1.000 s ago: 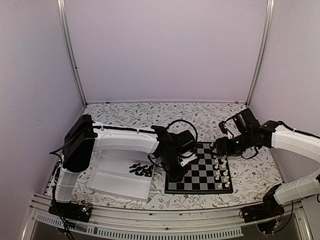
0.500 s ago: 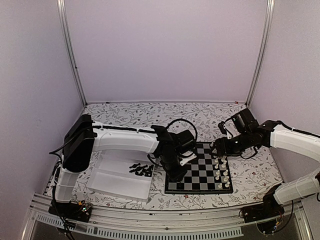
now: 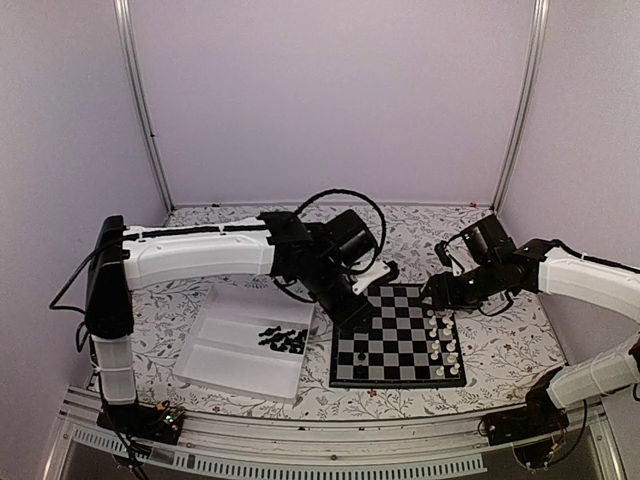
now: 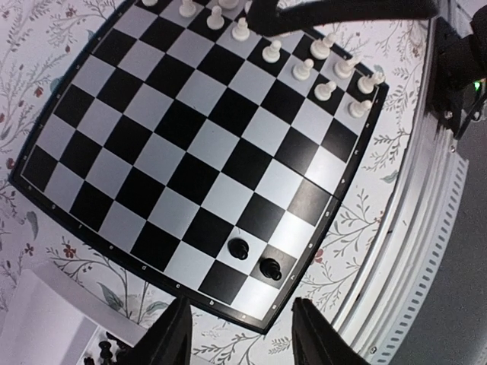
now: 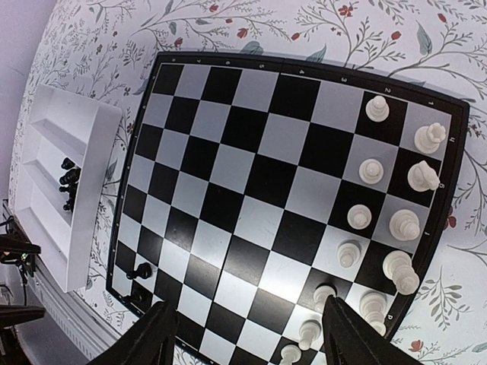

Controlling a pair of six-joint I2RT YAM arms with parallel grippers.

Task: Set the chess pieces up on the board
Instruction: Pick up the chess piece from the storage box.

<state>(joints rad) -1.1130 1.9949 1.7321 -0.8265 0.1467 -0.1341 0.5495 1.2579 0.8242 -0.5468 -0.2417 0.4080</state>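
Hovering over the board [image 4: 190,152], the left gripper [image 4: 242,338] gapes empty. Unplaced chess pieces [image 3: 283,340] lie leftward in the tray [image 3: 225,370], nearest it.

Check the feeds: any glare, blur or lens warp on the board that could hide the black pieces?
Left wrist: sharp, board edges bow from lens warp, two black chess pieces read clearly. Right wrist: sharp, no glare patch washes the lower-middle squares. Top external: evenly lit but soft, pieces too small to tell apart.
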